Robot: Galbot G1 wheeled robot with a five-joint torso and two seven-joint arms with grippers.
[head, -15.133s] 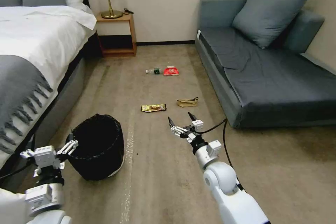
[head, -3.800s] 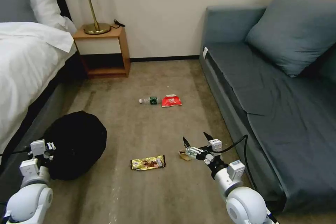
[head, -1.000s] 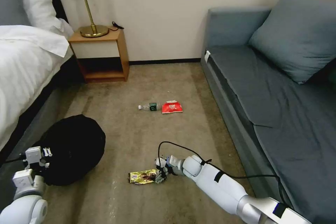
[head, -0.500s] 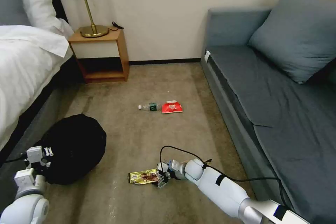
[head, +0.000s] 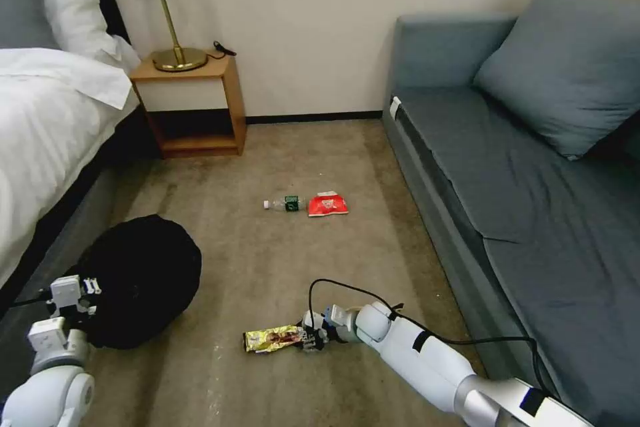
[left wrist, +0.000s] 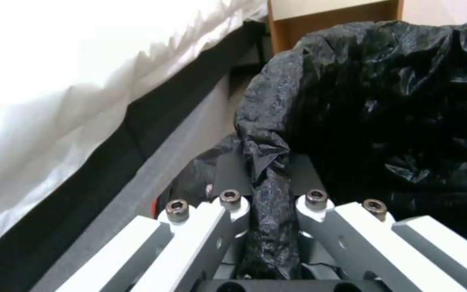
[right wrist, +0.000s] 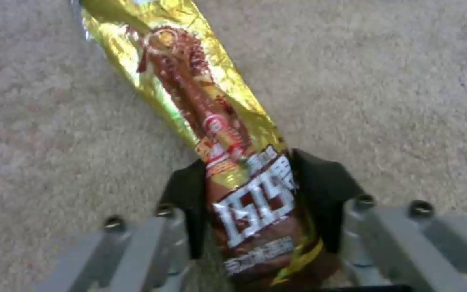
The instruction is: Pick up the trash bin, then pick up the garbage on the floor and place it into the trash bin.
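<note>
The trash bin [head: 137,280], wrapped in a crinkly black bag, hangs low at the left beside the bed. My left gripper [head: 79,292] is shut on its rim; in the left wrist view the bag's rim [left wrist: 266,170] is pinched between the fingers. The gold-brown snack wrapper [head: 270,339] lies on the carpet, and my right gripper [head: 311,339] is closing on its near end [right wrist: 252,202]. A small clear bottle [head: 283,203] and a red snack packet [head: 327,205] lie farther off on the floor. The brown paper bag is hidden.
A bed [head: 47,120] runs along the left, and a wooden nightstand [head: 190,103] with a brass lamp [head: 170,27] stands against the far wall. A grey-blue sofa [head: 527,173] lines the right side. Open carpet [head: 267,253] lies between them.
My right arm reached down to the floor and its gripper is closing on the wrapper, which has shifted slightly left. The bin is now held in the left gripper.
</note>
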